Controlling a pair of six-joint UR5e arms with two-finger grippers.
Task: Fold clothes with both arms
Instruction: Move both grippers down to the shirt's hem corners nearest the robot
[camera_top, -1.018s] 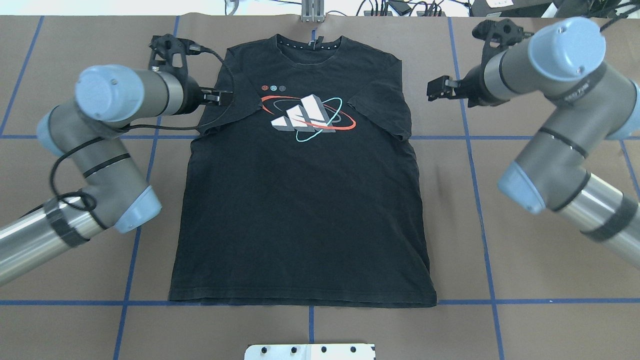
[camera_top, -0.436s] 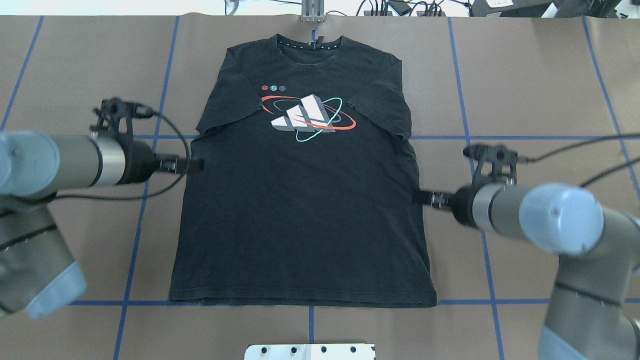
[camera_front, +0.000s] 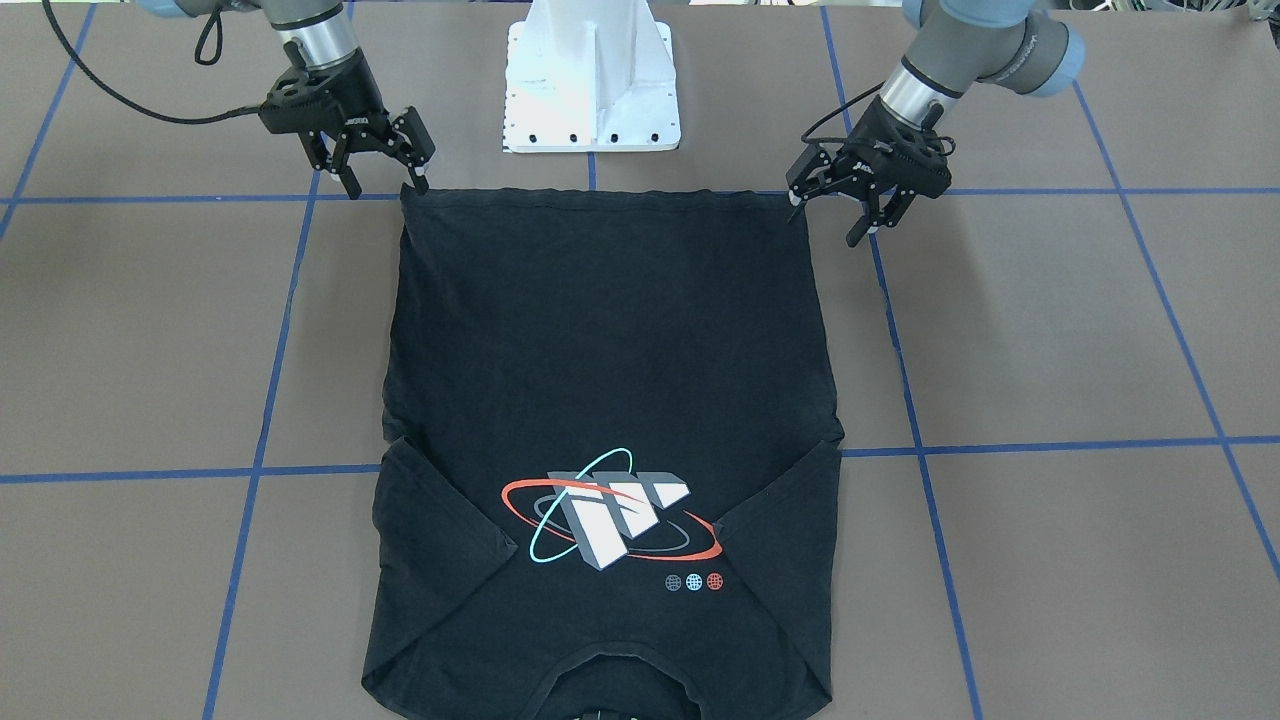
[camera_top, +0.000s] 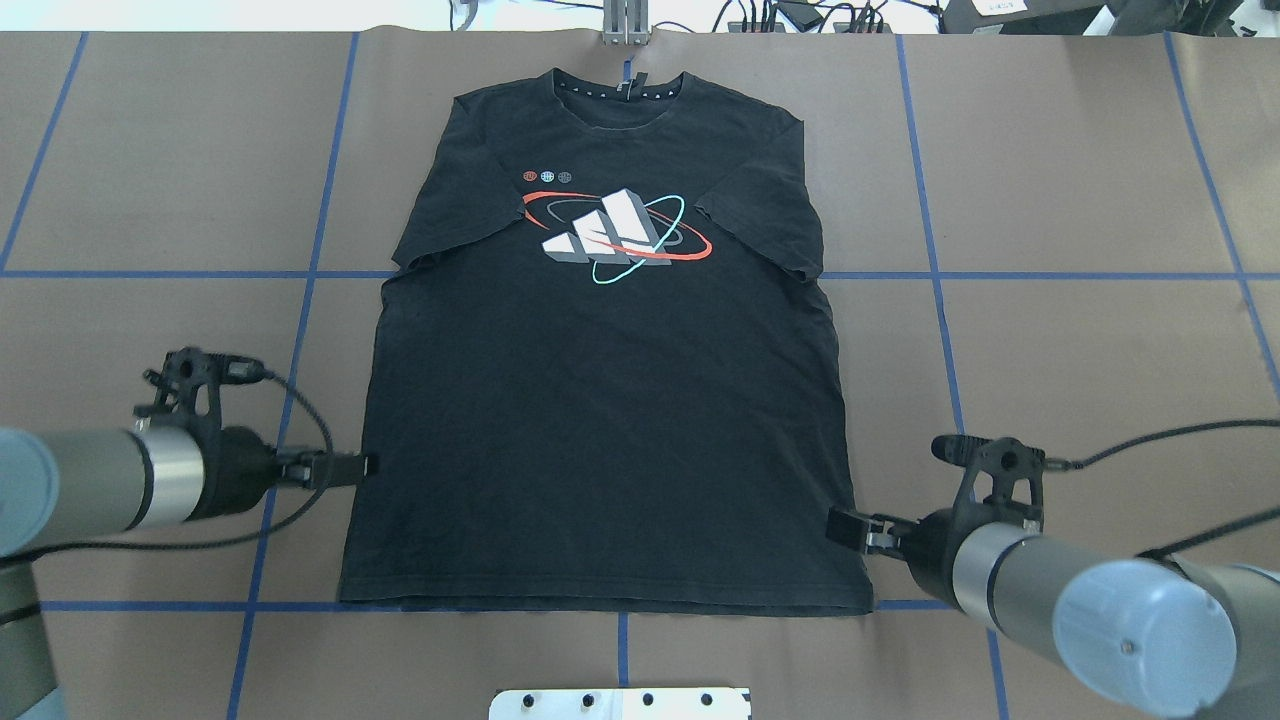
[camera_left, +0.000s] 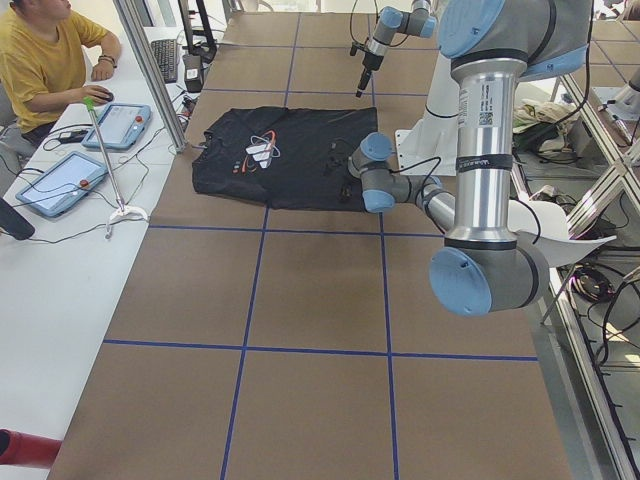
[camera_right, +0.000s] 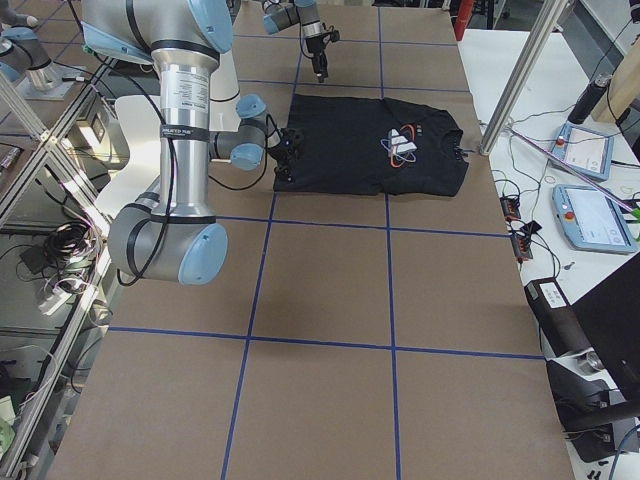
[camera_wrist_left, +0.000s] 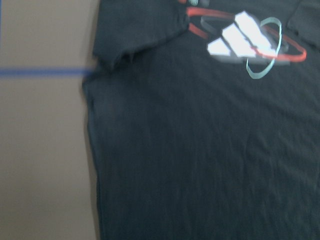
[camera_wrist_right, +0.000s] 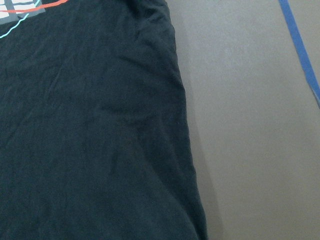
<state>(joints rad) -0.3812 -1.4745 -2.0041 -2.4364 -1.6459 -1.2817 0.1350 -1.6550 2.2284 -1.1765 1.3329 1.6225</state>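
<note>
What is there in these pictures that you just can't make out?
Collar of the shirt: front view, cut by the bottom edge.
Three dots beside the graphic: too small in the left and right views.
Graphic: blurred in the left wrist view.
Shirt's underside: hidden against the table.

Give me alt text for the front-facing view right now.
A black T-shirt lies flat, graphic up, with its hem at the top of the view. The left gripper and right gripper sit at the two hem corners, jaws open.
</note>
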